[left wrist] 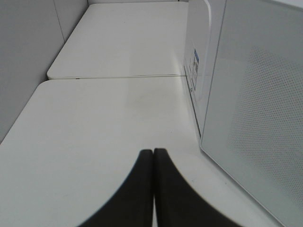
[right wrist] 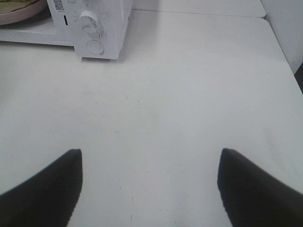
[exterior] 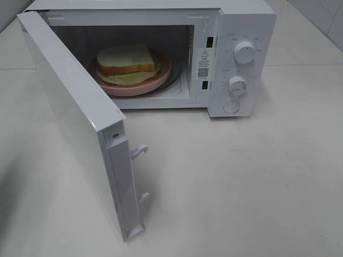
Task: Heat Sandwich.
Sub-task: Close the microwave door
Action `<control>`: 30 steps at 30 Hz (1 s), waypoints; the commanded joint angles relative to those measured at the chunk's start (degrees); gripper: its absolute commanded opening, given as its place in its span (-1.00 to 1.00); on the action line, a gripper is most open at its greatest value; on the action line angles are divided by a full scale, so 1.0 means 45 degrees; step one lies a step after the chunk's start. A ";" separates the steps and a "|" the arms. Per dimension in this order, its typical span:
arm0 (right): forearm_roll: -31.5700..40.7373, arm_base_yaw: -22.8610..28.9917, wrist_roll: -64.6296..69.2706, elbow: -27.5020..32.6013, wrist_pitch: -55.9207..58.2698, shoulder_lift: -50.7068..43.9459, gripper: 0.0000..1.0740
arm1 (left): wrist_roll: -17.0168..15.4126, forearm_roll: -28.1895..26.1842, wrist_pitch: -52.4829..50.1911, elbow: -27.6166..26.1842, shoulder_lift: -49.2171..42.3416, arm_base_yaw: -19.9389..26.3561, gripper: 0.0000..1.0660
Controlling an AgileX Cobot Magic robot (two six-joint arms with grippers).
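Swung wide, the door (exterior: pixel 69 118) leaves the microwave (exterior: pixel 244 27) open, with the sandwich (exterior: pixel 126 58) already inside on its plate (exterior: pixel 144 85), so closing looks like the step due. Left fingers (left wrist: pixel 139 189) are pressed together, empty, just beside the door's outer face, well placed to push it. Right fingers (right wrist: pixel 52 189) are spread wide, empty, over the counter (right wrist: pixel 165 109), facing the knobs (exterior: pixel 245 52), likely for the timer.

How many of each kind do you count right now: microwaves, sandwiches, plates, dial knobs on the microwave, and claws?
Microwave: 1
Sandwich: 1
Pink plate: 1
Dial knobs: 2
Claws: 2, left claw and right claw
Total: 7
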 commanded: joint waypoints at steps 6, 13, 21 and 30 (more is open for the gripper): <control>-0.0038 -0.0076 0.0013 0.0051 -0.0051 -0.0344 0.42 | -0.1541 0.1846 -0.3145 -0.0025 0.2012 -0.0013 -1.00; -0.0038 -0.0076 0.0013 0.0051 -0.0051 -0.0344 0.42 | -0.2075 0.2623 -0.4393 -0.0598 0.3616 -0.0866 -1.00; -0.0038 -0.0076 0.0013 0.0051 -0.0051 -0.0344 0.42 | -0.1986 0.2432 -0.5348 -0.1235 0.5411 -0.2406 -1.00; -0.0038 -0.0076 0.0013 0.0051 -0.0051 -0.0344 0.42 | -0.1986 0.1923 -0.5437 -0.2305 0.6799 -0.4189 -1.00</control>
